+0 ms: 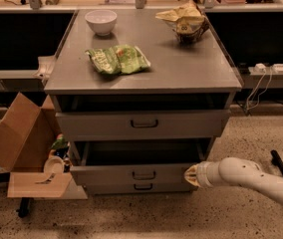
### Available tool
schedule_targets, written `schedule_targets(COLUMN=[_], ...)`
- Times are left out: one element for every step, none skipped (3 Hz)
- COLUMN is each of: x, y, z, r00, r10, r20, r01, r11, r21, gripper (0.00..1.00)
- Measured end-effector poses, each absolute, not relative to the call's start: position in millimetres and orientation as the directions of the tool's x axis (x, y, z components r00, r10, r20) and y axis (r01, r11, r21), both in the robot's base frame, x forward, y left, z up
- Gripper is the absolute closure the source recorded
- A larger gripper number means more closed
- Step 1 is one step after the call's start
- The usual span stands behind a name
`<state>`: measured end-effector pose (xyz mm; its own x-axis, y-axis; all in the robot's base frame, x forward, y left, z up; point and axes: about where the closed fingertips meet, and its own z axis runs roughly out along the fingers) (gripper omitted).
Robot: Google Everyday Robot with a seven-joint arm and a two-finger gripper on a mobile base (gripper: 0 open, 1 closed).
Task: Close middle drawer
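**Gripper at the right end of the open middle drawer**

Camera view: A grey metal cabinet (181, 78) fills the centre of the picture. On its top, a white bowl (100, 21) stands toward 11 o'clock. A green snack bag (118, 59) lies flat near the middle. A crumpled yellow bag (184, 19) sits toward 1 o'clock.

The top drawer (191, 125), the one with the taller front panel, is pulled out a little, with a dark gap above it. Below it the middle drawer (106, 175) is also pulled out. Its plain grey inside shows behind a low front panel, which has a small black handle (144, 175) at its centre. The bottom drawer (111, 187) lies just under it and looks pushed in.

At 8 o'clock of the cabinet an open cardboard box (17, 138) stands on the floor, just beside the drawers, with a pale cup (53, 165) and other small items inside. At 3 o'clock a white power strip (273, 67) rests on a low shelf, with cables hanging from it.

The white arm (261, 180) comes in from the frame's edge at 4 o'clock and runs left, rising slightly. The gripper (191, 176) is at the right end of the middle drawer's front panel, against it or just beside it. Nothing lies between them. The gripper is shut.
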<state>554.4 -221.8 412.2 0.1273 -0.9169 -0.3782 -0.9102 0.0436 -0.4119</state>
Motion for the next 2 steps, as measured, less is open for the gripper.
schedule_targets(x=[569.4,567.5], y=[-217.2,-216.9], z=[415.0,415.0], r00=[0.145,0.145], r10=[-0.913,-0.913], r20=[-0.381,-0.381], r01=[-0.898,-0.898], r11=[0.041,0.041], r21=[-0.439,-0.439], gripper=[1.0,1.0])
